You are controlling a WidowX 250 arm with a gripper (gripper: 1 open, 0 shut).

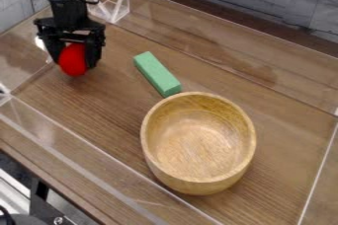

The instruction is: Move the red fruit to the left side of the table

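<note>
The red fruit (73,61) is small and glossy and is held just above the brown wood-grain table (199,61) near its far left corner. My black gripper (71,53) points straight down over it. It is closed, with one finger on each side of the fruit, and the fingers (47,51) hold it. The top of the fruit is partly hidden by the gripper's body.
A green rectangular block (156,73) lies just right of the gripper. A round light wooden bowl (199,141) stands at the front right. Low clear acrylic walls (79,135) edge the table, close behind and left of the gripper.
</note>
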